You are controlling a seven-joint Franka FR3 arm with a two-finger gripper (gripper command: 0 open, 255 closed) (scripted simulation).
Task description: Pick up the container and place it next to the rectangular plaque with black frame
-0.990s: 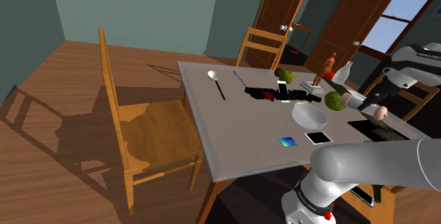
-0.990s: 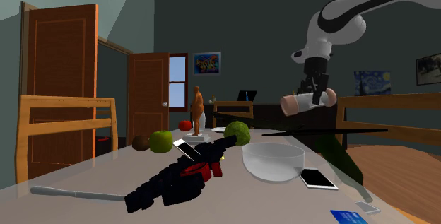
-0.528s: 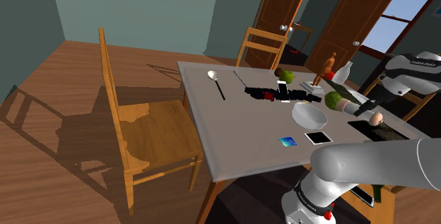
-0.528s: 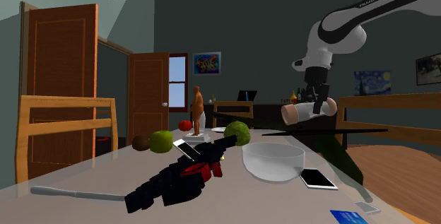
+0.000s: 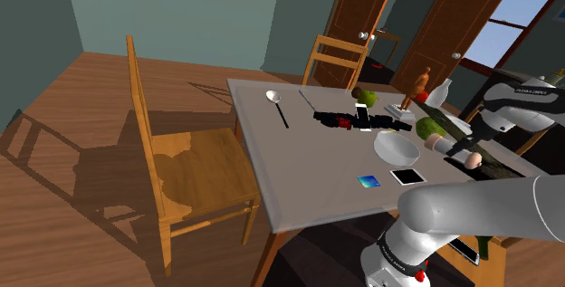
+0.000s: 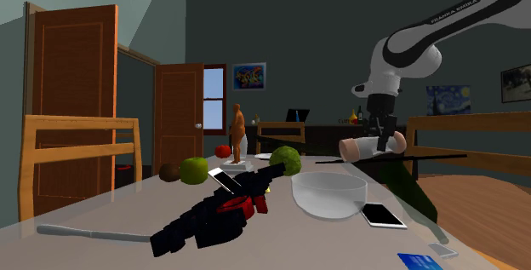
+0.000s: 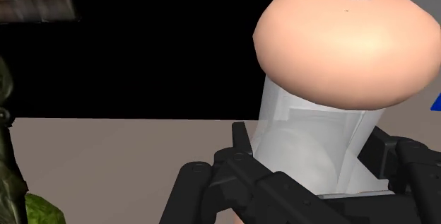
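Observation:
My gripper point(image 5: 455, 149) is shut on the container point(image 5: 470, 158), a white cylinder with a peach-pink domed cap, held lying sideways. In the second exterior view the container point(image 6: 364, 147) hangs a little above the table, beyond the bowl, under the gripper point(image 6: 380, 137). The wrist view has the black fingers point(image 7: 239, 145) clasping the white body, with the cap point(image 7: 346, 42) pointing away from the gripper point(image 7: 311, 155). A flat dark plaque with a black frame point(image 5: 408, 176) lies on the grey table point(image 5: 299, 163) under the container; it is the thin black strip beyond the bowl in the second exterior view.
A pale bowl point(image 5: 397, 148) sits to one side of plaque and container. A blue card point(image 5: 368, 182) lies beside a tablet. A black and red toy point(image 5: 349, 120) with a second framed rectangle point(image 5: 363, 118), green fruit point(image 5: 426, 129), a spoon point(image 5: 277, 104) and a brown figurine point(image 5: 422, 84) lie farther back. A wooden chair point(image 5: 181, 163) stands at the shoulder view's left.
The gripper has come down with the container, from well above the table to just over it, drifting toward the bowl and plaque. The grip stayed shut.

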